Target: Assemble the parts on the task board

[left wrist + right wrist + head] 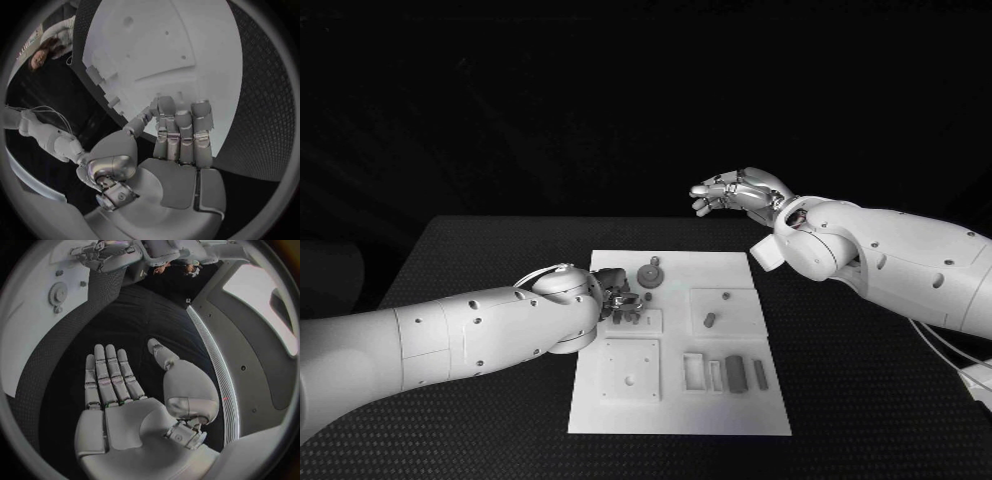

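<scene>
Left robot hand (623,302): over the task board (678,420), at its left-centre edge; fingers bent and close together in the wrist view, nothing between them (released, no part held). Fingertips (167,106) point onto the board's white face.

Right robot hand (733,192): raised, well apart from the board, beyond its far right corner. Wrist view shows the palm flat, fingers (106,370) extended, nothing grasped.

Task board lies mid-surface (473,240). Parts on board, ref. left robot hand: gear-like part (651,273) just beyond it; small peg (710,320) to its right, apart; grey blocks (734,372) nearer the robot and to the right, lying side by side. Recessed square plate (630,369) sits just on the near side of the hand.
</scene>
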Motion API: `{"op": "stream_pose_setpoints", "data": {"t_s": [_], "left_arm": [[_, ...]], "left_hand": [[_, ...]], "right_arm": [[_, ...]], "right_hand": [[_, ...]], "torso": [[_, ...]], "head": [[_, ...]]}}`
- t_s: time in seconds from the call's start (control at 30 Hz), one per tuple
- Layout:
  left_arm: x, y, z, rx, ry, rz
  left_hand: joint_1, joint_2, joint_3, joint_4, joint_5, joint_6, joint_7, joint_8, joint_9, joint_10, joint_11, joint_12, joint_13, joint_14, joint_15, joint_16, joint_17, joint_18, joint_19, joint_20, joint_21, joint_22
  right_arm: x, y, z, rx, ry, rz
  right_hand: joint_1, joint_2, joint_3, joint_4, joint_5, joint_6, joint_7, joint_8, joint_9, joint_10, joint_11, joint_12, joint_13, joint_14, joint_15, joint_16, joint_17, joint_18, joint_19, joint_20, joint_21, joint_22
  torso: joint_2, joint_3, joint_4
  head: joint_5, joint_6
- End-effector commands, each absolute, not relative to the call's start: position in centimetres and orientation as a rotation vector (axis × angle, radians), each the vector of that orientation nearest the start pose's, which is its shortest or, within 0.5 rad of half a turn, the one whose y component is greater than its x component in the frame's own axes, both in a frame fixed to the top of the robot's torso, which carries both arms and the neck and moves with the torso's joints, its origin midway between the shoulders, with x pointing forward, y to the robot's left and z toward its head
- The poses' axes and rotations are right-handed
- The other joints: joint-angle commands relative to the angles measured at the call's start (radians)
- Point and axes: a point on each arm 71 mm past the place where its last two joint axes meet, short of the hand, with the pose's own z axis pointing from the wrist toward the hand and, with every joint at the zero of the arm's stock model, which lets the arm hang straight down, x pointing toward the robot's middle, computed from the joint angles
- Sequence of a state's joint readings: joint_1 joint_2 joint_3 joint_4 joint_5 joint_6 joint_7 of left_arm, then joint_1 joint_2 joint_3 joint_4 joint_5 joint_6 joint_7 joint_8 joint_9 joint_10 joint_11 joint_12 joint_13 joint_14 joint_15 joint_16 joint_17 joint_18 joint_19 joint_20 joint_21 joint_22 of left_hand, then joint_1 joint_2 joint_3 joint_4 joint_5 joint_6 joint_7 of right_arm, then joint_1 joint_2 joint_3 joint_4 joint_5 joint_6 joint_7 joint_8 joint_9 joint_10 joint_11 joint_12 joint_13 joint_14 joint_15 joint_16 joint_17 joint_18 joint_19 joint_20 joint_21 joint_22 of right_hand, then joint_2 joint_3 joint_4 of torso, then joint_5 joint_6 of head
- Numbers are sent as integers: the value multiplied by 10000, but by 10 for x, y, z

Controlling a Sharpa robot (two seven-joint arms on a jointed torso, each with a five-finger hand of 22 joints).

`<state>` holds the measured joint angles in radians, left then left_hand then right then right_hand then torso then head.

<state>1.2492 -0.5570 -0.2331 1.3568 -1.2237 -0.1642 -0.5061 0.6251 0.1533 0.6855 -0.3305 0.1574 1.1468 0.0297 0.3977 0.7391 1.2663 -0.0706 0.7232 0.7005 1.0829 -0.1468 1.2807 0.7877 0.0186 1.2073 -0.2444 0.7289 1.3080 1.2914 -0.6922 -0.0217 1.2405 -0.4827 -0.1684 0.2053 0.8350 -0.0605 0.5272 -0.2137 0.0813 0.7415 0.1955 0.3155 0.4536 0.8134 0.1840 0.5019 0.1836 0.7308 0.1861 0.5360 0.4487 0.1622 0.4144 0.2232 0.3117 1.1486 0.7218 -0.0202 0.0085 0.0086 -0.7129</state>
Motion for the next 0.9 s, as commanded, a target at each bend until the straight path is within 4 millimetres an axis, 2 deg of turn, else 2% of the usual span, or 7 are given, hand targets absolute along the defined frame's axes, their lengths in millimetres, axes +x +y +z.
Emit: {"op": "stream_pose_setpoints", "data": {"t_s": [0.03,0.37,0.5,0.63,0.77,0.9], "left_arm": [[491,126,-256,-128,20984,-3691],[490,125,-257,134,20992,-3513],[491,127,-257,77,20947,-3414],[491,127,-257,-9,20949,-3420],[490,127,-258,7,20986,-3415],[490,127,-259,119,21097,-3421]], "left_hand": [[99,10,1074,371,-13,347,-82,11,12,-46,-31,19,-17,118,-227,38,-13,356,-10,-172,30,188],[89,18,1054,382,-158,280,-49,-17,13,-105,0,-1,-38,75,-200,27,-83,335,-52,-151,-5,170],[105,15,1046,381,-379,246,-34,-32,16,-139,16,-4,-53,44,-182,38,-137,328,-80,-141,-30,166],[175,19,1066,386,-825,153,11,-111,-15,-185,44,-34,-94,-17,-155,46,-216,323,-132,-124,-57,172],[209,-9,1060,393,-1006,94,38,-168,-41,-183,53,-33,-103,-18,-152,63,-240,326,-127,-121,-59,172],[226,-74,1043,396,-1017,79,48,-190,-53,-181,57,-30,-108,-13,-151,75,-254,328,-119,-119,-58,171]], "right_arm": [[550,-201,-147,6083,16325,13114],[550,-202,-147,6091,16320,13103],[550,-202,-147,6112,16326,13108],[550,-202,-147,6121,16323,13110],[550,-202,-148,6123,16330,13112],[550,-202,-148,6136,16338,13110]], "right_hand": [[32,34,-28,40,-21,-70,171,64,-11,69,-8,-62,-15,73,6,-56,16,-119,5,31,-68,10],[40,37,-30,53,-19,-67,171,73,-25,74,-8,-71,-37,75,8,-79,29,-118,3,30,-83,17],[37,33,-36,61,-21,-67,173,76,-32,76,-7,-76,-48,75,9,-91,35,-118,3,32,-90,21],[25,34,-44,85,-21,-73,188,78,-46,82,-6,-82,-65,79,11,-108,47,-118,5,33,-101,27],[23,32,-47,89,-21,-74,190,79,-49,83,-6,-83,-69,79,11,-113,49,-118,5,33,-104,29],[20,25,-52,100,-21,-83,199,78,-61,83,-5,-91,-84,78,12,-128,58,-118,4,33,-114,34]], "torso": [[-2,-4,4],[0,-4,9],[1,-2,3],[0,-1,3],[6,-1,-2],[4,-2,-5]], "head": [[-2,-11],[8,-19],[17,-27],[11,-29],[10,-39],[10,-52]]}}
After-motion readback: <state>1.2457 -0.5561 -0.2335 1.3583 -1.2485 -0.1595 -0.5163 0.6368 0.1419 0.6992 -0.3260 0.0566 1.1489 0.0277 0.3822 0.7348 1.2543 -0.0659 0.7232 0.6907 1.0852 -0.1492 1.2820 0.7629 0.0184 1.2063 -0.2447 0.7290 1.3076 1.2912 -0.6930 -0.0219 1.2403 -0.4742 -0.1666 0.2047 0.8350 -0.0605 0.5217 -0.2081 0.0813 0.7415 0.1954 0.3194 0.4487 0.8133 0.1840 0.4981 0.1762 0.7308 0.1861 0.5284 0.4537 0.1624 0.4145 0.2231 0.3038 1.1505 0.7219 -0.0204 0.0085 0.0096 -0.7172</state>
